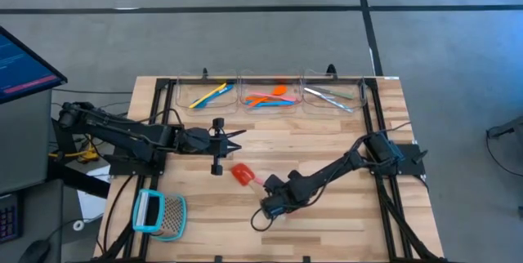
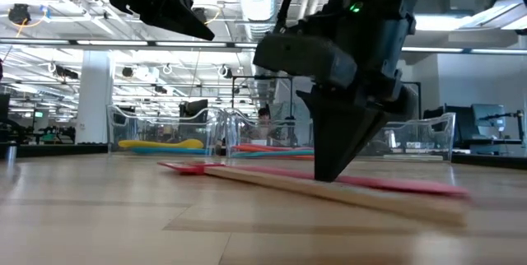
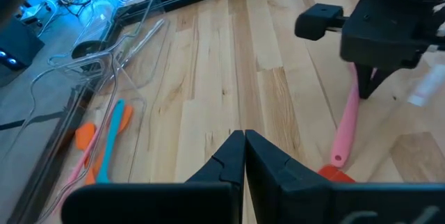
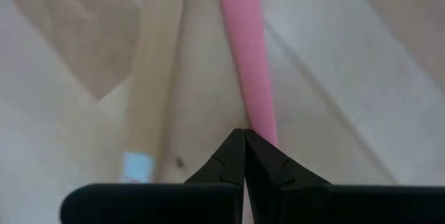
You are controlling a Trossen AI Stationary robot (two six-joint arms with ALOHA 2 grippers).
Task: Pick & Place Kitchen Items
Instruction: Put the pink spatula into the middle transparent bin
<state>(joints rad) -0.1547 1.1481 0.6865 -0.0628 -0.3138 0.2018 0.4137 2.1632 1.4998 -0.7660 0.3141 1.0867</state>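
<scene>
The wooden table (image 1: 327,149) carries three clear bins (image 1: 270,93) along its twelve o'clock edge, already holding slim utensils. The red-headed spatula (image 1: 243,174) lies at centre. My right gripper (image 1: 272,206) sits at its five o'clock, tips closed and empty, pressed down on the pink handle. My left gripper (image 1: 239,140) hovers closed at eleven o'clock. Next I must open, straddle the handle, and clamp.

Spatula (image 1: 245,175) mid-table btwn both arms; mesh tool (image 1: 159,214) near left front corner.
</scene>
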